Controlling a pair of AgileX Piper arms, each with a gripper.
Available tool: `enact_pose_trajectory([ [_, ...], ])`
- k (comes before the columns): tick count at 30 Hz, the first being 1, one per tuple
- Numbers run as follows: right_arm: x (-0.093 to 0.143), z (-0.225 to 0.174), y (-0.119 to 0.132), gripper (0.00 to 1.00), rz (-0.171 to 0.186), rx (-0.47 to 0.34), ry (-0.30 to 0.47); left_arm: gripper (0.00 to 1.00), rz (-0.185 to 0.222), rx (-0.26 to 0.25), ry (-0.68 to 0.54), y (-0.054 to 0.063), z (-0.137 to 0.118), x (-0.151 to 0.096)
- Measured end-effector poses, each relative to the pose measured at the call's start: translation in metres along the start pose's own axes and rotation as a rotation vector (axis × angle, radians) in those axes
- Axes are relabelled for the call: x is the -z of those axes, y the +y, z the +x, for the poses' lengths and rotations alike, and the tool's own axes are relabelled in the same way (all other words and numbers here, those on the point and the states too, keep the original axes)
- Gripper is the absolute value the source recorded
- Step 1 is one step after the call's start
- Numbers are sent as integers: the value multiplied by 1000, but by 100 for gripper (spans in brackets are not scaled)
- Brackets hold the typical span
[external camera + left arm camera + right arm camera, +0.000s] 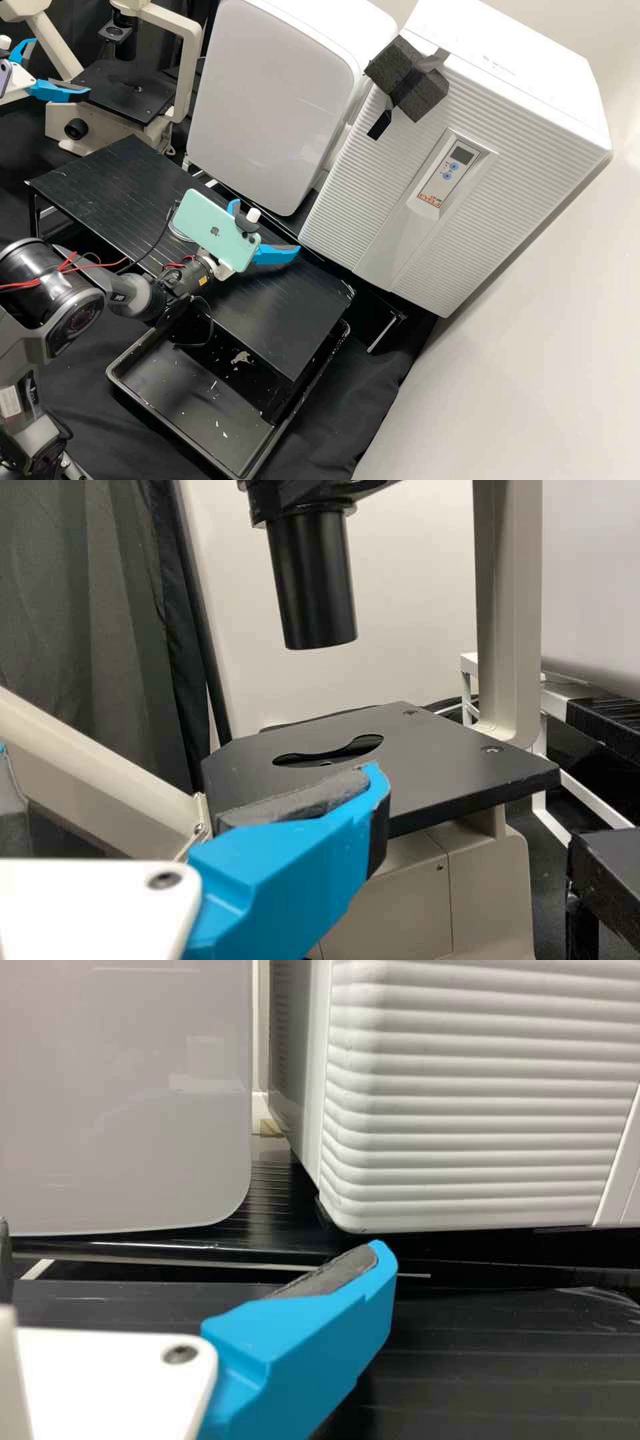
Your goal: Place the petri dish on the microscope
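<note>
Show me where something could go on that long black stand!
The stand has bare room at its end near the microscope and its end over the tray. From above, the right gripper and phone crowd its middle.

Counts: microscope (127, 85), n = 1. Boxy white machines, n = 2: one smooth-faced (273, 107), one ribbed (373, 193); the ribbed one carries 2 round blue buttons (454, 166). Grippers, n = 2: left gripper (61, 67) and right gripper (265, 228), each with 2 blue fingers (277, 254). Pale green phone (215, 230), n = 1. Black tray (120, 385), n = 1.
</note>
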Motion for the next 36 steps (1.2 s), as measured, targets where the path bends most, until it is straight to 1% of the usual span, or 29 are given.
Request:
enact_pose_trajectory([
  [13,0,0,0,100,0,0,0,100,0,1,-10,0,0,-3],
  [18,0,0,0,100,0,0,0,100,1,3,-71,0,-4,-21],
  [19,0,0,0,100,0,0,0,100,3,-2,-98,1,-6,-28],
  [22,0,0,0,100,0,0,0,100,27,-15,-195,5,-10,-48],
  [25,0,0,0,100,0,0,0,100,52,-15,-328,6,-16,-72],
  [28,0,0,0,100,0,0,0,100,50,-9,-523,9,-20,-101],
  [29,0,0,0,100,0,0,0,100,48,-8,-557,10,-20,-106],
  [31,0,0,0,100,0,0,0,100,41,-6,-685,12,-21,-124],
  [35,0,0,0,100,0,0,0,100,-18,21,-794,12,-16,-144],
  [36,0,0,0,100,0,0,0,100,-38,31,-811,12,-14,-148],
])
